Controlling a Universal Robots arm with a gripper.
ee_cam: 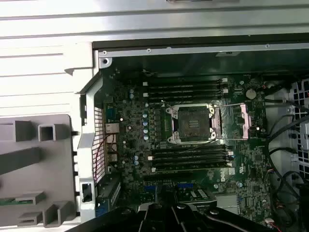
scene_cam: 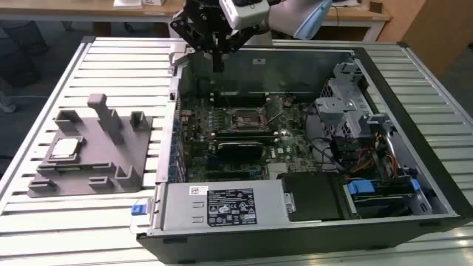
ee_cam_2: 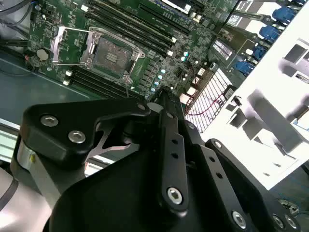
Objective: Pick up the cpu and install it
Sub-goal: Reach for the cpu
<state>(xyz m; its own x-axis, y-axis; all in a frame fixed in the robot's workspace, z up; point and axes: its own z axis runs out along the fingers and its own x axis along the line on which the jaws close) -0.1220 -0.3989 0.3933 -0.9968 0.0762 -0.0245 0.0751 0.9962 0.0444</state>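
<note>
The cpu [scene_cam: 65, 148], a small silvery square chip, lies flat on the grey plastic tray [scene_cam: 88, 177] at the exterior view's left, outside the computer case. My gripper [scene_cam: 218, 65] hangs high over the case's back wall, far from the cpu, with its fingers pressed together on nothing. Its black linkage converges toward the motherboard in the second wrist view [ee_cam_2: 161, 96]. The motherboard socket [scene_cam: 246, 119] sits in the middle of the board, empty, with its metal frame swung open in both wrist views [ee_cam_2: 108, 50] [ee_cam: 193, 123].
The open black computer case [scene_cam: 414, 138] lies on a slatted white table [scene_cam: 59, 72]. Memory slots [ee_cam: 186, 89] flank the socket. A drive cage and cables [scene_cam: 351, 119] fill the exterior view's right, and a power supply [scene_cam: 221, 205] sits at the front. Upright posts [scene_cam: 103, 116] rise from the tray.
</note>
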